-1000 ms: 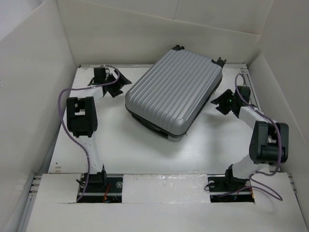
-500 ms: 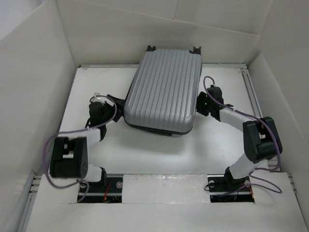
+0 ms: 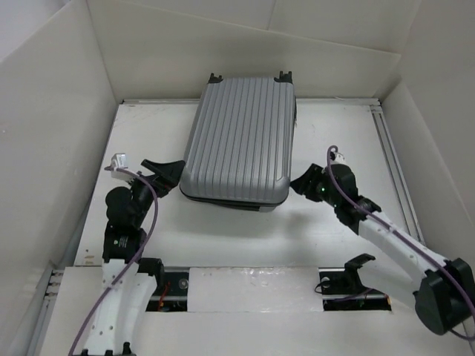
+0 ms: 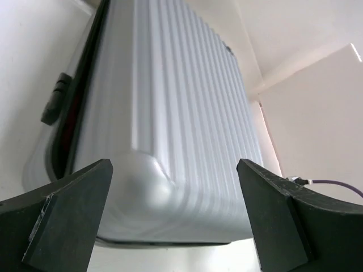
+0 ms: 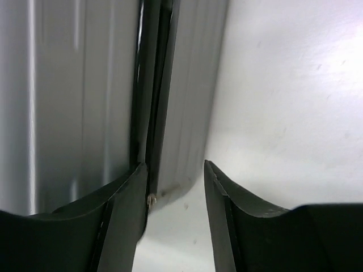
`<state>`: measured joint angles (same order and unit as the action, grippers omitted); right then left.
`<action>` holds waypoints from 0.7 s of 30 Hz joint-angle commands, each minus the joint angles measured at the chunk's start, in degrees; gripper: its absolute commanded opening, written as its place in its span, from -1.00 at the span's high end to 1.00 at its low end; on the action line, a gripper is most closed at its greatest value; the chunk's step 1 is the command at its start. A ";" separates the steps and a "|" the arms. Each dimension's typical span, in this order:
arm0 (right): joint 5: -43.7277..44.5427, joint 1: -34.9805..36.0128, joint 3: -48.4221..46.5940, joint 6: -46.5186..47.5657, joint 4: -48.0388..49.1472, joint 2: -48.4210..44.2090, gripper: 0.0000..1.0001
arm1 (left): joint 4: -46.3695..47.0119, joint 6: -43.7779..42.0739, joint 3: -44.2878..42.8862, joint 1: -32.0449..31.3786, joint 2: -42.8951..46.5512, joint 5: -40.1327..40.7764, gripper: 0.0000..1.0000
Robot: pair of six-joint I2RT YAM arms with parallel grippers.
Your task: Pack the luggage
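Note:
The luggage point(image 3: 239, 141) is a closed silver ribbed suitcase lying flat at the back middle of the table, with its black wheels toward the far wall. My left gripper point(image 3: 166, 175) is open just off its near-left corner, and in the left wrist view the suitcase's rounded corner point(image 4: 164, 136) fills the space ahead of the wide-apart fingers point(image 4: 68, 215). My right gripper point(image 3: 303, 182) is open by the near-right corner. In the right wrist view its left finger point(image 5: 122, 215) lies against the dark seam of the suitcase point(image 5: 187, 96), and the right finger is over bare table.
White walls point(image 3: 59, 133) box in the table on the left, back and right. A metal rail point(image 3: 387, 141) runs along the right edge. Purple cables point(image 3: 148, 204) trail along both arms. The white tabletop point(image 3: 245, 237) lies in front of the suitcase.
The suitcase has turned counter-clockwise from a diagonal to nearly straight and sits further left. Both grippers have moved nearer, from its far sides to its near corners.

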<state>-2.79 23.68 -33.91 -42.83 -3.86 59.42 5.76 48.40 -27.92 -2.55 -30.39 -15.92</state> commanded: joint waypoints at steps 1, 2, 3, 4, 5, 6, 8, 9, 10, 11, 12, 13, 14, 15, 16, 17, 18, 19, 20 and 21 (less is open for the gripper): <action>-1.97 4.96 3.41 -4.36 0.70 -6.83 -0.02 | -12.85 -5.06 -2.14 -0.18 5.23 -1.83 -0.82; -1.26 6.62 4.02 -5.24 0.00 -8.34 -0.02 | -14.01 -5.07 -1.01 -0.18 6.73 -2.44 -0.82; -0.30 7.42 4.55 -5.25 -0.53 -9.57 -0.02 | -14.80 -5.07 -0.04 -0.18 8.40 -2.45 -0.82; 0.23 8.13 4.56 -5.25 -0.54 -10.63 -0.02 | -14.81 -4.20 1.02 -0.18 10.07 -3.23 -0.82; 0.24 8.74 4.56 -5.25 -1.58 -11.25 0.00 | -15.51 -3.67 1.81 -0.18 12.87 -3.24 -0.82; 0.24 10.23 4.56 -5.25 -3.16 -11.78 0.00 | -15.52 -3.67 3.21 -0.18 13.86 -4.28 -0.82; 3.56 12.25 2.89 -5.25 -6.50 -13.35 0.25 | -15.52 -2.70 3.22 -0.18 14.40 -5.96 -0.82; 5.49 15.14 2.89 -5.77 -8.60 -14.67 0.32 | -17.26 -3.83 2.44 -0.18 13.53 -5.96 -0.82; 8.90 16.38 2.89 -5.77 -9.23 -16.25 0.40 | -19.01 -5.06 1.48 -0.18 13.00 -5.96 -0.82; 10.16 17.44 4.36 -6.30 -9.76 -17.92 0.54 | -20.94 -6.20 0.60 -0.18 12.99 -4.22 -0.84; 11.04 18.32 5.16 -6.30 -10.29 -21.15 0.60 | -21.05 -5.52 0.59 -0.18 13.86 -4.20 -0.84; 11.05 19.55 6.21 -6.30 -9.34 -22.58 0.64 | -21.05 -4.99 1.11 -0.18 14.74 -3.42 -0.84; 9.66 19.56 8.92 -5.78 -8.11 -23.81 0.67 | -21.57 -4.29 1.12 -0.18 15.62 -2.46 -0.84; 8.95 20.34 9.99 -5.77 -7.14 -25.13 0.70 | -21.58 -3.76 1.12 -0.18 17.28 -1.58 -0.84; 8.24 20.87 11.14 -5.08 -4.61 -25.14 0.70 | -21.58 -2.27 2.25 -0.18 17.91 -1.05 -0.84; 8.24 20.88 12.54 -4.29 -3.54 -25.14 0.70 | -21.06 -1.65 2.95 -0.18 17.91 -1.04 -0.84; 9.28 20.88 12.55 -4.28 -2.92 -25.14 0.67 | -21.05 -1.64 3.57 -0.18 17.91 -1.04 -0.84; 10.51 20.88 12.55 -2.19 -1.17 -24.53 0.58 | -19.40 -0.77 4.10 -0.18 17.30 -2.08 -0.84; 11.39 20.88 13.60 -1.48 0.76 -24.53 0.46 | -18.77 -0.16 4.71 -0.18 16.77 -3.23 -0.84; 12.27 20.88 14.83 -0.60 2.52 -23.57 0.37 | -18.07 -0.15 5.33 -0.18 16.25 -3.85 -0.84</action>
<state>5.80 43.99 -20.73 -46.65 -8.67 34.96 -14.92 46.63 -24.58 -2.57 -13.06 -18.24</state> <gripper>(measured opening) 0.289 0.917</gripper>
